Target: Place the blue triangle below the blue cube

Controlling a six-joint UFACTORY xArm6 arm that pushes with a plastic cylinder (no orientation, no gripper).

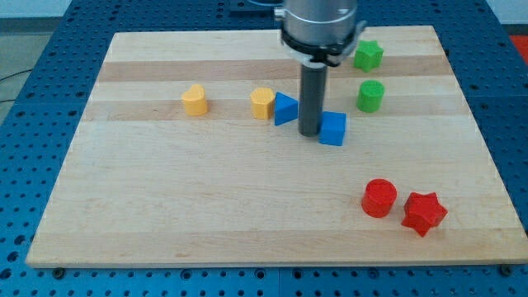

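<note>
Left of centre: two yellow plastic blocks sat on the pale wooden board [165, 214], one rounded yellow block [195, 100] alone, the other yellow block [262, 103] touching the next piece.
Blue triangle: the blue plastic triangle [285, 109] lay just right of that second yellow block and just left of my rod.
My tip: the dark rod's lower end, my tip [310, 133], stood between the triangle and the blue plastic cube [332, 129], close against the cube's left face; the rig carries no claw, so nothing was held.
Step in hand: I judged the triangle not yet placed, since it lay beside the cube, slightly higher.
Next move: I reckoned the tip had to come round above the triangle and push it down and rightward, clear of the cube.
Right side: green star [368, 55], green cylinder [370, 96], red cylinder [379, 198], red star [424, 212].
Count: two yellow, two blue, two green, two red.
</note>
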